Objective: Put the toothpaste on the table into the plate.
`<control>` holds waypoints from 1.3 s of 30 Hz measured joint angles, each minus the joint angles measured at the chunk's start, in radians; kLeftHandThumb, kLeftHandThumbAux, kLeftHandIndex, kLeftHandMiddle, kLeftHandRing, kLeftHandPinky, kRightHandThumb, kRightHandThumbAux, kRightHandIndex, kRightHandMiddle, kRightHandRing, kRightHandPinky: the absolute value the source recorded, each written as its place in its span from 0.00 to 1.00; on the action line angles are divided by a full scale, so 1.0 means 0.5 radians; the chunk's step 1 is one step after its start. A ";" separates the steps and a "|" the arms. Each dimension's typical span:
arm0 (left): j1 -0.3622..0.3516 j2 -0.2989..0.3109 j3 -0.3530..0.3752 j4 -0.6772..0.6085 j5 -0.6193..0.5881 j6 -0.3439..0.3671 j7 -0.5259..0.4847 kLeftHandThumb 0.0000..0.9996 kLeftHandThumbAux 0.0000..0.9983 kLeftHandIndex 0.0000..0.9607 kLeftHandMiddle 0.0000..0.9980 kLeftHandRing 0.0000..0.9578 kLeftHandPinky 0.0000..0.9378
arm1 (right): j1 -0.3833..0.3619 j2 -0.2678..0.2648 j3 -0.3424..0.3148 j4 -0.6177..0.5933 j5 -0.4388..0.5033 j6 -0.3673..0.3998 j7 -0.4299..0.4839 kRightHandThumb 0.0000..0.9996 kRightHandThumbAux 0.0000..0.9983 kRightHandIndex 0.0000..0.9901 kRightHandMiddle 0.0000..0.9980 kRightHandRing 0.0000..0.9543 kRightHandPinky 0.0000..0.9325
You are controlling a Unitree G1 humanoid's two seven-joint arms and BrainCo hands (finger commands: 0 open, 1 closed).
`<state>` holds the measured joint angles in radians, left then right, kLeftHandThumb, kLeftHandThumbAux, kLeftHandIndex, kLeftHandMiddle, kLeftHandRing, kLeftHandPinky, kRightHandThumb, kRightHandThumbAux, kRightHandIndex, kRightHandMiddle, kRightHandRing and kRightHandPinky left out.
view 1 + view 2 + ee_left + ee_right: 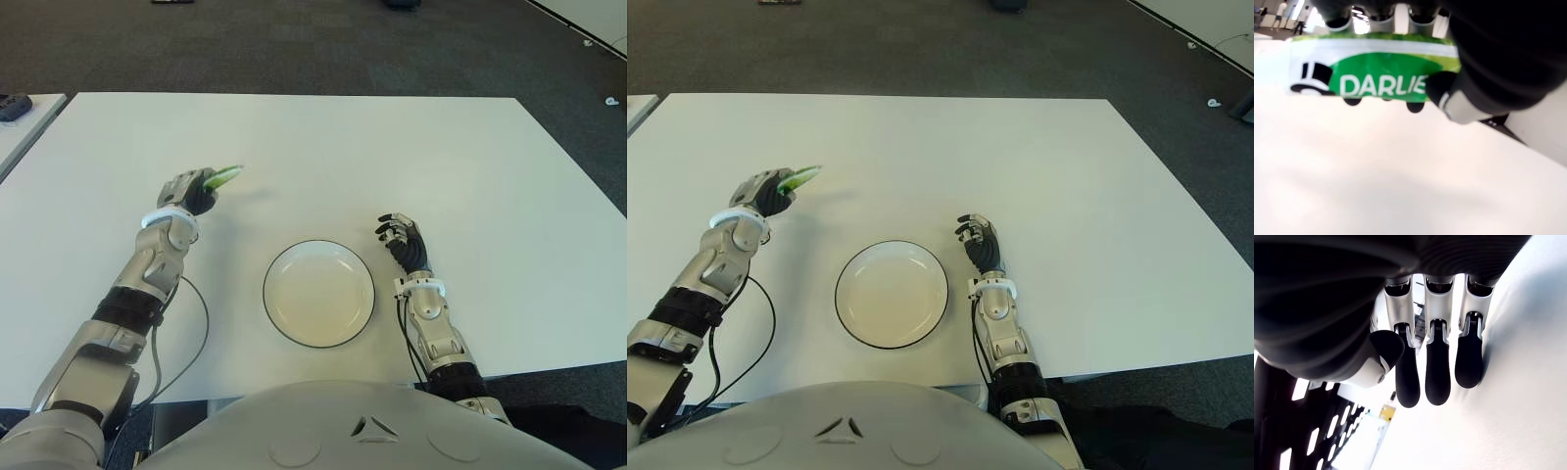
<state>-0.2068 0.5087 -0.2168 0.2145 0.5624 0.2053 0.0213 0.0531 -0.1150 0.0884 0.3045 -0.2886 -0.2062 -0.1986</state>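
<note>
My left hand [192, 192] is shut on a green and white toothpaste tube [224, 176], up and left of the plate, with the tube's end sticking out to the right. The left wrist view shows the tube [1366, 73] clamped between fingers and thumb above the table. The white plate [318, 293] with a dark rim sits in the near middle of the white table [411, 157] and holds nothing. My right hand [402, 240] shows just right of the plate, fingers relaxed and holding nothing.
A cable [191, 333] loops on the table beside my left forearm. The table's near edge runs just below the plate. Dark carpet [294, 39] lies beyond the far edge, and another table's corner [20, 113] shows at far left.
</note>
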 measured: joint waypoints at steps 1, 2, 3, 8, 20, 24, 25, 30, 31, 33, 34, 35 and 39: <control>0.012 0.001 0.011 -0.047 -0.011 -0.006 -0.012 0.72 0.71 0.46 0.85 0.88 0.89 | 0.000 0.000 0.000 0.000 0.000 0.000 -0.001 0.83 0.70 0.36 0.52 0.52 0.42; 0.025 0.001 0.021 -0.092 -0.023 -0.012 -0.028 0.72 0.71 0.46 0.85 0.88 0.89 | 0.000 0.000 0.000 0.000 -0.001 0.001 -0.002 0.83 0.70 0.36 0.52 0.51 0.42; 0.038 0.001 0.030 -0.141 -0.034 -0.023 -0.045 0.72 0.71 0.46 0.85 0.88 0.89 | 0.000 0.000 0.000 0.000 -0.002 0.002 -0.004 0.83 0.70 0.36 0.52 0.51 0.41; 0.094 0.001 0.058 -0.328 -0.097 -0.099 -0.109 0.72 0.71 0.46 0.85 0.88 0.89 | 0.000 0.004 0.001 -0.002 -0.002 0.002 -0.006 0.83 0.70 0.36 0.52 0.51 0.41; 0.192 -0.006 0.082 -0.632 -0.229 -0.356 -0.243 0.72 0.71 0.46 0.86 0.89 0.88 | 0.000 0.011 0.000 -0.001 0.008 0.001 -0.003 0.83 0.70 0.36 0.52 0.52 0.45; 0.229 -0.021 0.060 -0.737 -0.245 -0.422 -0.303 0.72 0.71 0.46 0.86 0.89 0.88 | 0.000 0.011 -0.002 -0.001 0.013 0.001 -0.001 0.83 0.70 0.36 0.51 0.52 0.47; 0.235 -0.026 0.043 -0.768 -0.245 -0.425 -0.322 0.72 0.71 0.46 0.86 0.89 0.88 | 0.000 0.011 -0.003 -0.001 0.013 0.001 -0.001 0.83 0.70 0.36 0.51 0.52 0.47; 0.270 -0.048 -0.045 -0.954 -0.248 -0.481 -0.435 0.72 0.71 0.46 0.86 0.89 0.87 | -0.001 0.012 -0.002 -0.001 0.012 -0.001 -0.001 0.83 0.70 0.36 0.51 0.51 0.46; 0.273 -0.048 -0.062 -0.978 -0.251 -0.510 -0.458 0.72 0.71 0.46 0.86 0.88 0.87 | -0.001 0.013 -0.001 -0.001 0.012 -0.002 -0.001 0.83 0.70 0.36 0.51 0.51 0.45; 0.277 -0.047 -0.083 -1.007 -0.261 -0.575 -0.502 0.72 0.71 0.46 0.86 0.88 0.88 | -0.001 0.014 -0.001 0.000 0.012 -0.005 -0.001 0.83 0.70 0.36 0.51 0.51 0.45; 0.279 -0.046 -0.087 -1.017 -0.264 -0.603 -0.524 0.72 0.71 0.46 0.86 0.88 0.88 | -0.001 0.014 0.000 0.002 0.012 -0.006 -0.001 0.83 0.70 0.36 0.51 0.51 0.46; 0.279 -0.042 -0.091 -1.022 -0.265 -0.631 -0.550 0.72 0.71 0.46 0.86 0.88 0.88 | -0.001 0.015 0.000 0.004 0.012 -0.007 0.000 0.83 0.70 0.36 0.51 0.51 0.47; 0.284 -0.021 -0.109 -1.023 -0.265 -0.701 -0.618 0.72 0.71 0.46 0.86 0.88 0.89 | 0.000 0.014 0.000 0.007 0.013 -0.014 0.002 0.83 0.70 0.36 0.51 0.51 0.47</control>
<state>-0.0648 0.4984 -0.2712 -0.2969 0.4297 -0.1450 -0.2878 0.0530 -0.1078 0.0882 0.3082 -0.2822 -0.2132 -0.1976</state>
